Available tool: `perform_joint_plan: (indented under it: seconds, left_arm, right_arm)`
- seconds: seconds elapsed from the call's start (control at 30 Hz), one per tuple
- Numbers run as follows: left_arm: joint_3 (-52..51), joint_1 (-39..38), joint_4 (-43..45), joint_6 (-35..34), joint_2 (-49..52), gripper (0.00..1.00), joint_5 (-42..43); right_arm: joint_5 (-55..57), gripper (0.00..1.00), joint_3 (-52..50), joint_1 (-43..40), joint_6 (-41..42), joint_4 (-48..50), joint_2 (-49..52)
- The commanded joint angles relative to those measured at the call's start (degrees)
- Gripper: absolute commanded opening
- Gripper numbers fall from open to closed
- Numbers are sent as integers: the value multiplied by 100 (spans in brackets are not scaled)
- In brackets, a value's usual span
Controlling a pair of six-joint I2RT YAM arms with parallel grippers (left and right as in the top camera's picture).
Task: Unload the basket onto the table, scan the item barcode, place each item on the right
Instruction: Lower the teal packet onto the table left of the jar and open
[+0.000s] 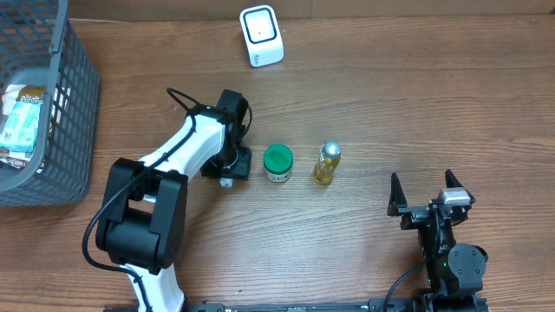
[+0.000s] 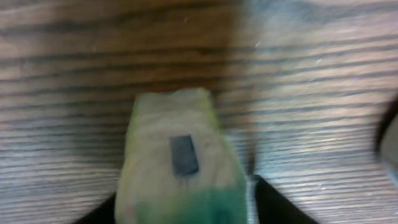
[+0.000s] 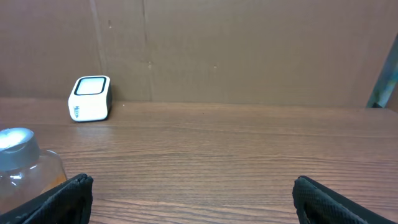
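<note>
Left tool (image 1: 231, 172) straddles a blurred pale-green item (image 2: 180, 162); whether the jaws grip it cannot be told. Right tool (image 1: 423, 187) stands fully open, scanner (image 1: 261, 35) far ahead to its left.

Your table (image 1: 416, 104) is brown wood grain, smooth with a dull sheen. The basket (image 1: 74, 104) is grey plastic mesh, matt. The scanner (image 1: 261, 35) is white plastic, smooth and glossy. The jar (image 1: 277, 176) has a green plastic lid (image 1: 277, 158). The bottle (image 1: 326, 166) looks clear and shiny to you, under a silvery metallic cap (image 3: 15, 148). Behind stands matt brown cardboard (image 3: 249, 50).
</note>
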Motion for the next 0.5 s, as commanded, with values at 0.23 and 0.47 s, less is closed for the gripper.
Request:
perform_joint_plan:
  seconds: [0.23, 0.47]
  left_arm:
    - [-37, -44, 142, -35, 55, 42, -149]
    - [-37, -44, 337, -37, 55, 50, -151]
  right_arm:
    - [-33, 100, -61, 0, -7, 31, -9]
    - [-33, 100, -61, 0, -7, 31, -9]
